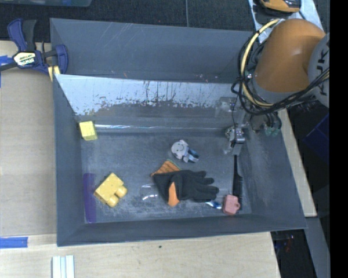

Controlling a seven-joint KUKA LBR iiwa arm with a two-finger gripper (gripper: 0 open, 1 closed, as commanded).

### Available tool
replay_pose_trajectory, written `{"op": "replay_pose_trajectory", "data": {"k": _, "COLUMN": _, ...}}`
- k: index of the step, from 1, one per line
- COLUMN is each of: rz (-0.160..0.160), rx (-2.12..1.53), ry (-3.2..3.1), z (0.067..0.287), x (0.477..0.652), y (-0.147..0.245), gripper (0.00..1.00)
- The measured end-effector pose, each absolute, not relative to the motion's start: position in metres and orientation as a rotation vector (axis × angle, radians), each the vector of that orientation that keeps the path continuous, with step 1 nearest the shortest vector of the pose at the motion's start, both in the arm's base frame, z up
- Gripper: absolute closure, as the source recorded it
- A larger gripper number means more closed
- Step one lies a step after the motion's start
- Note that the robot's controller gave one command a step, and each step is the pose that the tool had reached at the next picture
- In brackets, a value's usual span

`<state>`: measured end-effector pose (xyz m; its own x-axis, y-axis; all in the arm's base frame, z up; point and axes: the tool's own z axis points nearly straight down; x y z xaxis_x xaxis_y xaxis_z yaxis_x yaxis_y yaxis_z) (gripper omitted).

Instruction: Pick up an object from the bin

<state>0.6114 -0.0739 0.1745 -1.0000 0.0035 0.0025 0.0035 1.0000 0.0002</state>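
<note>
A pale tabletop [23, 155] lies along the bin's [162, 51] left and near edges; beyond the far edge, a dark surface [151, 2], perhaps floor.

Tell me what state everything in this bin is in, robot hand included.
Hand: hangs over the bin's right side.
Black glove: lying flat, partly orange.
Small yellow block: resting at back left.
Larger yellow block: lying loose, front left.
White toy: lying alone, mid-bin.
Black stick: lying along the right side.
Pink piece: at the stick's near end.

No text, label or number is legible anywhere in the bin [162, 57].
</note>
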Motion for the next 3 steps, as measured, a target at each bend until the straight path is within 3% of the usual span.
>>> {"op": "replay_pose_trajectory", "data": {"k": 1, "rz": 0.001, "rx": -0.003, "ry": -3.146, "z": 0.178, "x": 0.613, "y": -0.074, "gripper": 0.0}}
{"op": "replay_pose_trajectory", "data": {"k": 2, "rz": 0.0, "rx": -0.142, "ry": -3.148, "z": 0.101, "x": 0.611, "y": -0.03, "gripper": 0.0}}
{"op": "replay_pose_trajectory", "data": {"k": 3, "rz": 0.002, "rx": -0.187, "ry": -3.144, "z": 0.096, "x": 0.616, "y": -0.013, "gripper": 0.0}}
